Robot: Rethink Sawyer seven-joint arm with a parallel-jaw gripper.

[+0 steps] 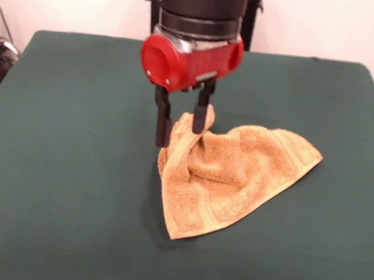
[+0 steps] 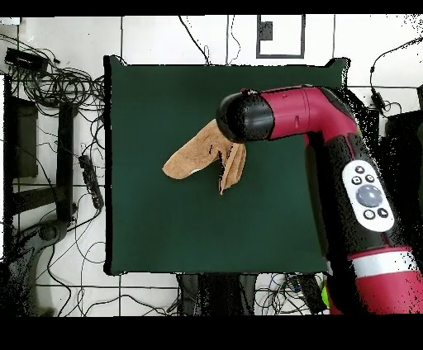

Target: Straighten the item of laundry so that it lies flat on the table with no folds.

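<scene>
Black tool [image 1: 182, 127], partly open, above towel [image 1: 236, 178]

text: none legible | labels: none | arm [image 2: 363, 198] button pad: round symbols only (too small to read)

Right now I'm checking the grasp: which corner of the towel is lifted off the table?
The corner below the gripper, at the towel's top left in the front view. It stands raised and bunched; the right and bottom corners lie flat on the table.

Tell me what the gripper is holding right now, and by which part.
Nothing: the gripper is open above the orange-tan towel, which lies crumpled on the green table.
</scene>
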